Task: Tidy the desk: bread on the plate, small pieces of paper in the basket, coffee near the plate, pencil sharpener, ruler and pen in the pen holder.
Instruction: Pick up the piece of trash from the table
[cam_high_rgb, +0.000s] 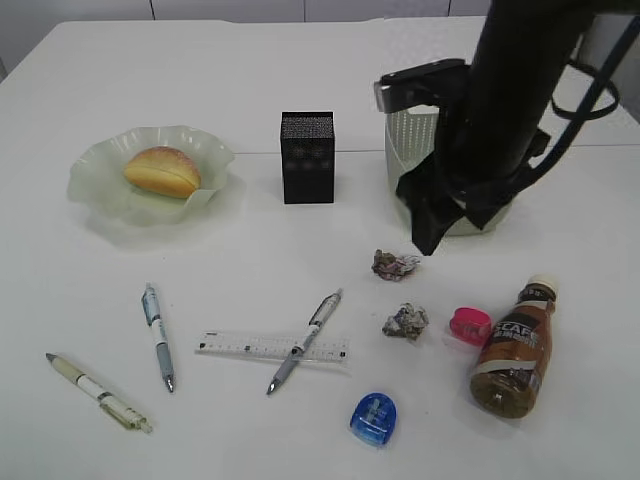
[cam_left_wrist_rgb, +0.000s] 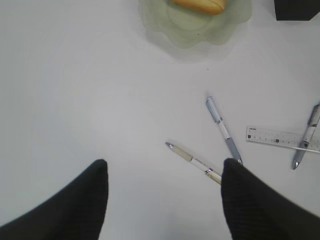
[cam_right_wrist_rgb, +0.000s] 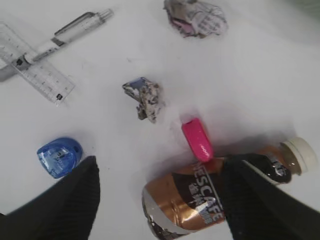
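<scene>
Two sets of fingers, left (cam_left_wrist_rgb: 162, 200) and right (cam_right_wrist_rgb: 160, 200), are standing released and empty, the right hovering near the coffee (cam_high_rgb: 514, 345) lying near the desk's (cam_high_rgb: 250, 80) front right corner. Clamping its round body off-centre is risking rolling it into the pink sharpener (cam_high_rgb: 469, 326) touching it. The plate (cam_high_rgb: 100, 180) toward the left edge is holding the bread (cam_high_rgb: 162, 171); whether the basket (cam_high_rgb: 415, 140) and pen holder (cam_high_rgb: 307, 157) are holding anything cannot be told.

A matte black robot arm (cam_high_rgb: 515, 90), thick and tubular, carries thin black cables (cam_high_rgb: 590, 95) looping along its outer side and a dark camera block with a pale grey face (cam_high_rgb: 420, 85) at the wrist. Its right claw (cam_high_rgb: 430, 225) ends in black, angular fingers. Up close, the fingers (cam_right_wrist_rgb: 70, 205) of both claws (cam_left_wrist_rgb: 165, 200) show broad, rounded tips with a finely ribbed black surface.
</scene>
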